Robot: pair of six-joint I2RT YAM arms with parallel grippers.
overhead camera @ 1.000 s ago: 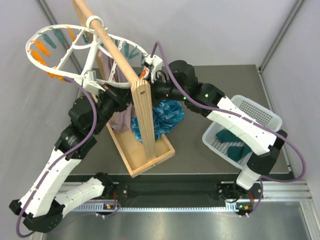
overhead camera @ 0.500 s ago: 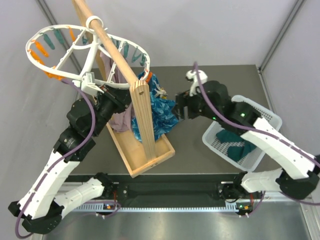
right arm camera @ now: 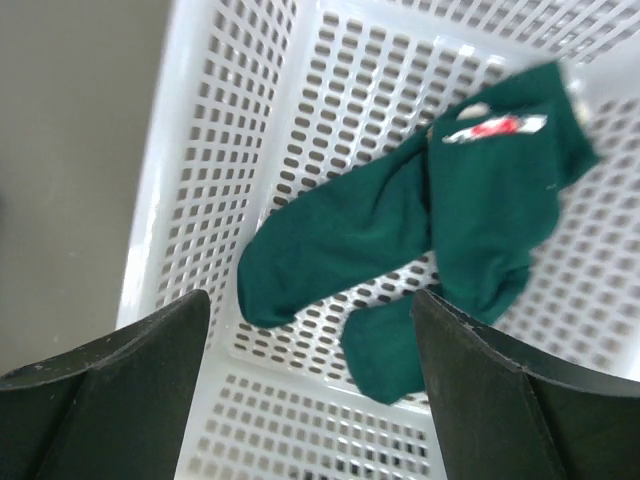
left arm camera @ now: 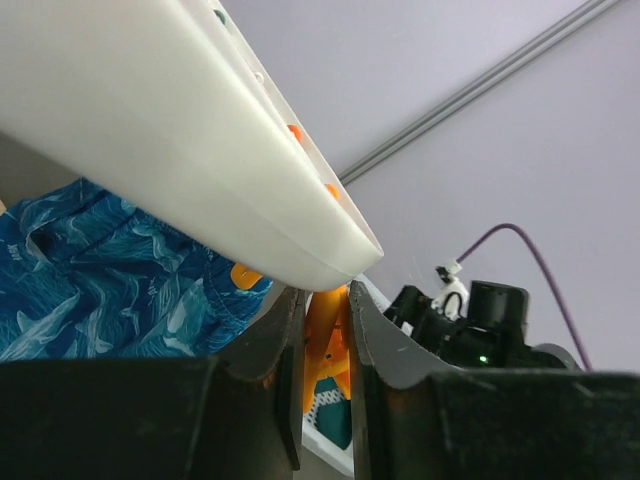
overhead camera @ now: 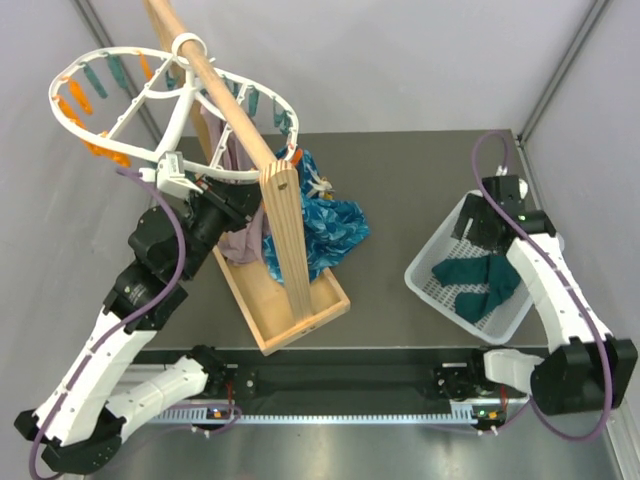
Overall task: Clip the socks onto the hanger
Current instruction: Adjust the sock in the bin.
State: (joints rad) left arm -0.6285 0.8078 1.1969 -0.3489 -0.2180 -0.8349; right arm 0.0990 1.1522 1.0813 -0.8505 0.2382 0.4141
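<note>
Over the right basket (right arm camera: 220,130), right gripper (right arm camera: 310,300) apart above the socks (right arm camera: 470,210); at left, left gripper (left arm camera: 325,300) clamped on an orange peg (left arm camera: 322,350) of the hanger (left arm camera: 150,130)

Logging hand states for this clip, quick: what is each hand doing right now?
Left hand: closed on an orange peg of the hanger.
Right hand: open, empty, above the socks in the basket.
</note>
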